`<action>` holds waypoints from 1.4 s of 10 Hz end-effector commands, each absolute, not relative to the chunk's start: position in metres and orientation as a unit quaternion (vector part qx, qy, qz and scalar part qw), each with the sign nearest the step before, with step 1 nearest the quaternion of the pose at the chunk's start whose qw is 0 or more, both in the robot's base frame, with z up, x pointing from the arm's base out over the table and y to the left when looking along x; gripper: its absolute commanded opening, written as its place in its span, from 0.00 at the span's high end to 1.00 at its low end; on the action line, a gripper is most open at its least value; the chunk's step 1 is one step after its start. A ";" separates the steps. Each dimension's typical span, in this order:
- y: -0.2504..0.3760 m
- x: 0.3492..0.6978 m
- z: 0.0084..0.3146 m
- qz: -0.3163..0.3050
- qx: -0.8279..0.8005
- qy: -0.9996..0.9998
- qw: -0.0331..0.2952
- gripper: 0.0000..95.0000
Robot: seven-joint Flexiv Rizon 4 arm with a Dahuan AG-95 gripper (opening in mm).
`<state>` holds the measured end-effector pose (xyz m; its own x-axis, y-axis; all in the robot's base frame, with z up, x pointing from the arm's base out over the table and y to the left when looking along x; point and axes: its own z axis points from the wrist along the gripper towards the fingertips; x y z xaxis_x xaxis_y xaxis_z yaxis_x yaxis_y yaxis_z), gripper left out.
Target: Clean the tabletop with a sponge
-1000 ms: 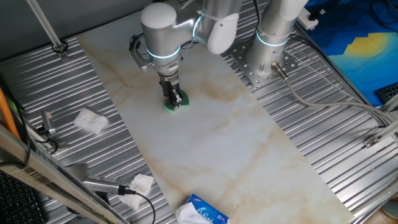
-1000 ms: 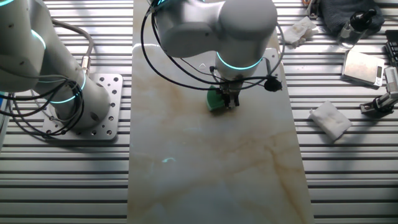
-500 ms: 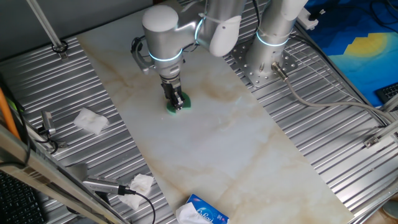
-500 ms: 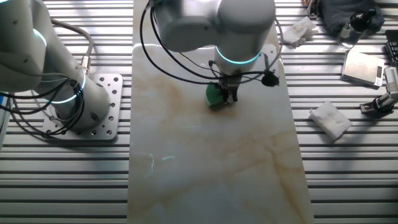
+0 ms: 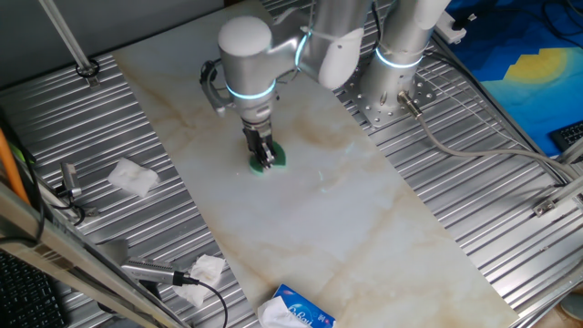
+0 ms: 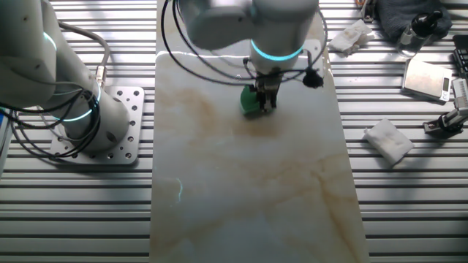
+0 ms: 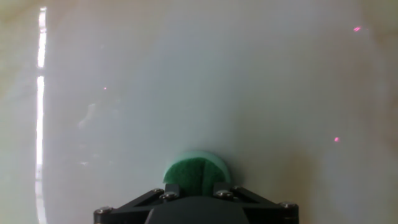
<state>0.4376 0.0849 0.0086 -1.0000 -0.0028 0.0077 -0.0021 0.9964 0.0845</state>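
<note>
The small green sponge [image 5: 268,161] rests pressed flat on the off-white marble tabletop [image 5: 346,228], near the slab's middle. My gripper [image 5: 262,157] stands upright over it, shut on the sponge. From the other side the sponge [image 6: 252,102] shows just left of the black fingers [image 6: 268,97], above a brown stain on the tabletop [image 6: 248,197]. In the hand view the sponge [image 7: 196,171] bulges out between the jaws at the bottom edge, against the pale glossy tabletop [image 7: 205,81].
Crumpled white tissues [image 5: 133,177] [image 5: 206,270] lie on the ribbed grey metal left of the slab. A blue-and-white tissue pack [image 5: 296,310] sits at the slab's near end. The second arm's base [image 5: 390,91] stands right of the slab. Another tissue [image 6: 388,139] lies beside a clamp.
My gripper has slid the sponge a short way along the slab, toward the right and nearer in one fixed view, upward in the other. It stays shut on it.
</note>
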 end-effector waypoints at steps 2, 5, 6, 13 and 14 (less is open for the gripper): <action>0.110 0.438 0.005 -0.018 -0.014 -1.000 -0.004 1.00; 0.111 0.438 0.011 -0.004 -0.003 -1.000 0.001 1.00; 0.111 0.438 0.011 -0.013 -0.007 -1.000 0.001 1.00; 0.112 0.438 0.010 -0.015 -0.010 -1.000 -0.003 1.00; 0.112 0.438 0.010 -0.015 -0.010 -1.000 -0.003 1.00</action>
